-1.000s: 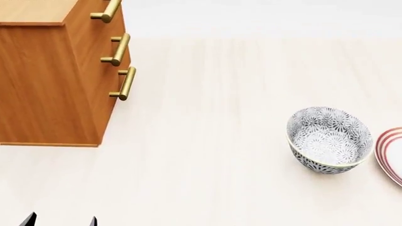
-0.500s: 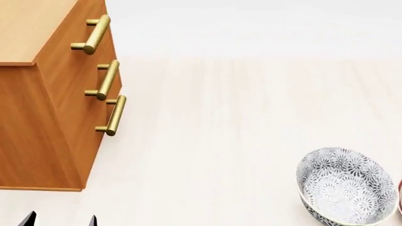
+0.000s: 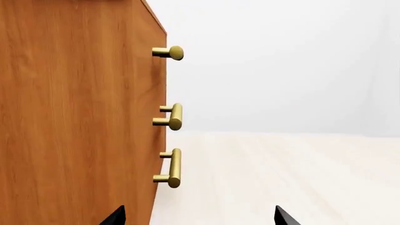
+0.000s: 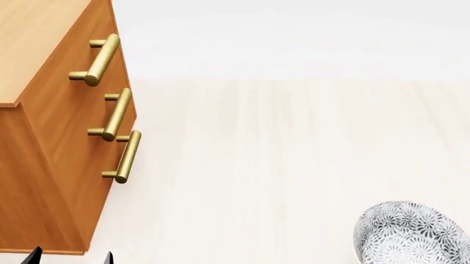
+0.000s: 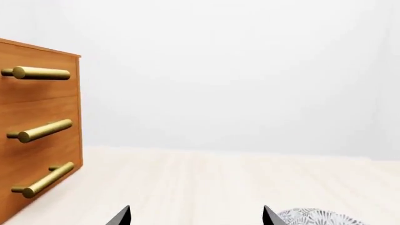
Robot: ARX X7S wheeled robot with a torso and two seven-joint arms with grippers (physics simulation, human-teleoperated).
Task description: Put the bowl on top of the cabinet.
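The bowl [image 4: 410,233], grey-and-white floral with a pale rim, stands on the pale floor at the head view's lower right, cut off by the frame edge. Its rim [image 5: 319,217] also peeks in beside my right gripper [image 5: 196,217], which is open with nothing between its tips and does not show in the head view. The cabinet [image 4: 44,148], orange-brown with a lighter top [image 4: 33,44], fills the left. My left gripper [image 4: 71,257] is open and holds nothing, close in front of the cabinet's side panel [image 3: 75,117]. The cabinet [image 5: 37,140] stands left of the right gripper.
Three brass bar handles [image 4: 118,114] stick out from the cabinet's drawer fronts toward the floor area. Pale wooden floor [image 4: 279,165] stretches between cabinet and bowl, with a plain white wall [image 5: 237,70] behind.
The head view has shifted: cabinet and bowl have slid down in the frame, more of the cabinet top shows, and the red-ringed plate has left the view. The left gripper tips hold the same place.
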